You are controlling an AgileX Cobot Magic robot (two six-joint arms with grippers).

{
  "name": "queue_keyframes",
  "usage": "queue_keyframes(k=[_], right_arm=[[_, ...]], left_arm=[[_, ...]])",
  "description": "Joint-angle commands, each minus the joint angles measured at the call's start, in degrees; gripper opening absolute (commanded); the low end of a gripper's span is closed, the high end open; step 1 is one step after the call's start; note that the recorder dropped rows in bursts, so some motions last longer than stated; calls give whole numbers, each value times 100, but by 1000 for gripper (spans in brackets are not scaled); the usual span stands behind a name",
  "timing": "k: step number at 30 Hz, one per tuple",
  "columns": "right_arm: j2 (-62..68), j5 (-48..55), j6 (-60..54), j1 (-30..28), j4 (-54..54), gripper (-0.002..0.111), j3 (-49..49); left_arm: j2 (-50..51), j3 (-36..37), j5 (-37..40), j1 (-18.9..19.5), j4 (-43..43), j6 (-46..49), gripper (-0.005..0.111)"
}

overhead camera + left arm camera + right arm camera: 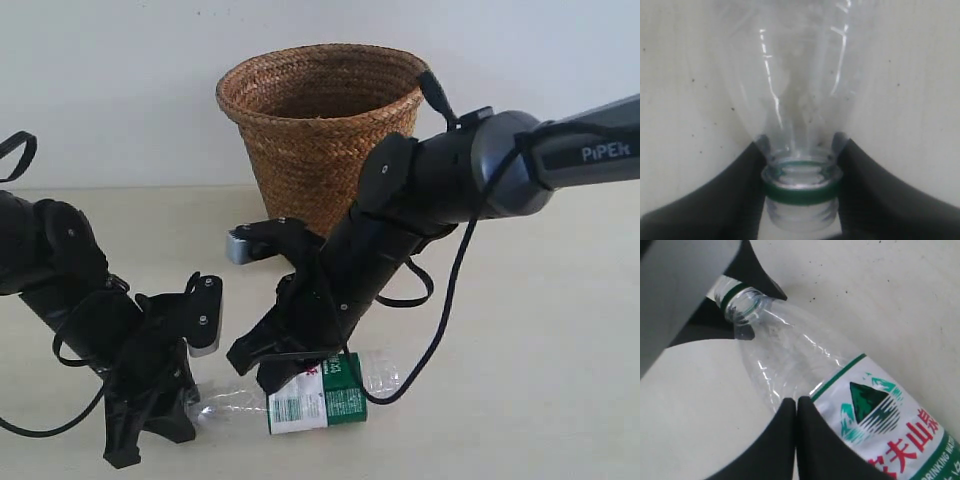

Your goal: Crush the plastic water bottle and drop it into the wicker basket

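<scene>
The plastic water bottle [318, 398] lies on its side on the table, clear with a green-and-white label. Its body looks dented between neck and label. My left gripper [190, 402] is shut on the bottle's neck [801, 172], one finger on each side of the green ring; I see bare threads and no cap. My right gripper [285, 368] is shut with its fingertips [790, 407] pressed together, resting against the bottle [805, 360] at the label's upper edge, nothing between them. The wicker basket [320, 130] stands upright behind both arms, apart from the bottle.
Black cables [440, 320] loop down from the right arm over the table near the bottle's base. A grey part of the right arm [240, 245] sits in front of the basket's foot. A pale wall runs behind the basket.
</scene>
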Motion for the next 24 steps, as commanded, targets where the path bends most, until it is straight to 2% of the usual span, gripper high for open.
queue_keyframes(k=[1,10,15,24], right_arm=[[309,-94,51,-4,-166,0,-17],[862,212,918,-223,-1088,0,-405],[1179,210,1018,-423,-1294,0,-425],[1847,1075,1613,-586,-2022,0,-1057]], left_arm=[[-3,-12,-34,-22,-63,12,4],[-3,-12,13,-22,-63,-57,4],[-3,-12,33,-22,-63,-57,4],[-3,-12,55,-22,-63,-88,4]])
